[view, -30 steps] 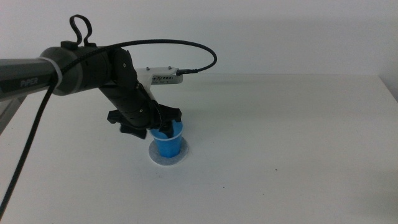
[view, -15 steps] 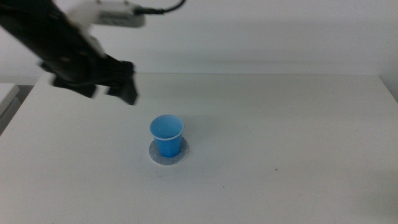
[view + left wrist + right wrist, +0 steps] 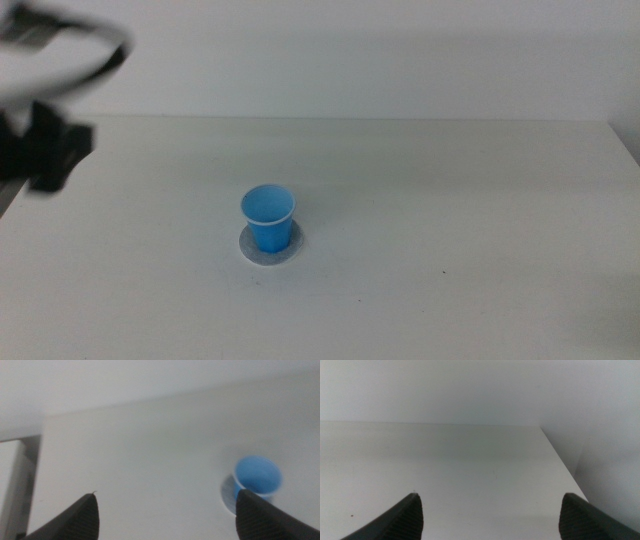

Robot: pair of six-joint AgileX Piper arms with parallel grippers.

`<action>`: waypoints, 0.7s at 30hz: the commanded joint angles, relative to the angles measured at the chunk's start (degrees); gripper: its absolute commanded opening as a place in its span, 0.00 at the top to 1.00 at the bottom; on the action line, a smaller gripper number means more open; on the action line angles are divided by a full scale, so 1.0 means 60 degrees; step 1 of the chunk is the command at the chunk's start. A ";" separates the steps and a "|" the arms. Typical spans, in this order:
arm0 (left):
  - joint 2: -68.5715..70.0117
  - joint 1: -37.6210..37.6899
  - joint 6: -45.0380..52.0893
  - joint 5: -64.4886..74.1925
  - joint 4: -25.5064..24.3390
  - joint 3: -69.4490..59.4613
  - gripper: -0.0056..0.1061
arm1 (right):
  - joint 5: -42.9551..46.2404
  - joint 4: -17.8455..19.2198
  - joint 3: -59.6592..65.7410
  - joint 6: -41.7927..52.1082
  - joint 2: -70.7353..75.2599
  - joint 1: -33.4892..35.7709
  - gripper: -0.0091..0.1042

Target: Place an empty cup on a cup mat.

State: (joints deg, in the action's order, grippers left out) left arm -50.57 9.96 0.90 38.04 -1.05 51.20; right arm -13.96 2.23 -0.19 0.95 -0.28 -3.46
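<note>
Nearest the middle camera, a broad bare stretch of the white desk is seen. Just beyond it, the cup mat is laid flat on the desk, a little left of the centre of the view, and only its pale grey edge is shown around the cup's base. The cup is set upright on the cup mat, its mouth turned upward and its blue inside seen to be empty; it is touched by nothing. Farther back, at the left edge of the view, the left tool is seen as a dark, blurred shape held above the desk, well apart from the cup. In the left wrist view, the left tool is shown with its jaws spread wide and nothing between them, while the cup and the cup mat are seen beyond one jaw. In the right wrist view, the right tool is likewise shown spread wide and empty, over bare desk.
</note>
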 commanded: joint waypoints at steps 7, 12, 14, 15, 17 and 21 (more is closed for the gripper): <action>0.3990 -0.1290 -0.0231 -0.2915 0.0353 -0.4470 0.11 | 0.0084 0.0065 0.0031 0.0039 0.0046 0.0025 0.10; 0.5882 -0.1416 -0.0231 -0.3314 0.0574 -0.6001 0.11 | 0.0084 0.0065 0.0031 0.0039 0.0046 0.0025 0.10; 0.6535 -0.1416 -0.0231 -0.3314 0.0574 -0.6378 0.11 | 0.0084 0.0065 0.0031 0.0039 0.0046 0.0025 0.10; 0.6871 -0.1416 -0.0231 -0.3279 0.0574 -0.6521 0.11 | 0.0084 0.0065 0.0031 0.0039 0.0046 0.0025 0.10; 0.7412 -0.1416 -0.0231 -0.3279 0.0574 -0.6723 0.11 | 0.0084 0.0065 0.0031 0.0039 0.0046 0.0025 0.10; 0.8293 -0.1416 -0.0212 -0.3454 0.0574 -0.7335 0.11 | 0.0084 0.0065 0.0031 0.0039 0.0046 0.0025 0.10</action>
State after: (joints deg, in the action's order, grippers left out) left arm -2.07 1.64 0.00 18.17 1.95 8.47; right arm -13.96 2.23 -0.19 0.95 -0.28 -3.46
